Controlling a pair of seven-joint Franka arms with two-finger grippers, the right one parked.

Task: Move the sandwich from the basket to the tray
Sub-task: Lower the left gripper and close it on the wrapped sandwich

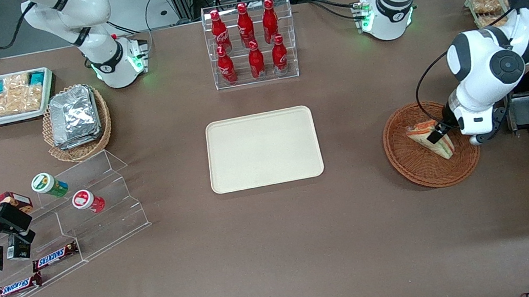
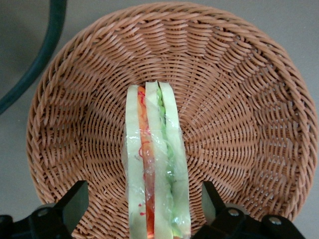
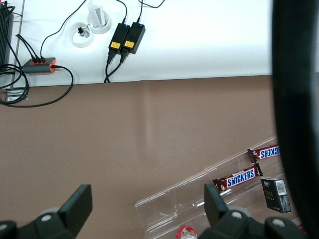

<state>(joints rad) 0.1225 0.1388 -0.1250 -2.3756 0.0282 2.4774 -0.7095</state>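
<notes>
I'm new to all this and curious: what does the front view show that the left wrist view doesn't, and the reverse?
Only the front view shows the empty cream tray, the red bottles in their clear rack and the foil packets.

Only the left wrist view shows the sandwich's layers up close and a clear gap between each open finger and the bread.

Both show the sandwich in the basket, with the gripper straddling it.
</notes>
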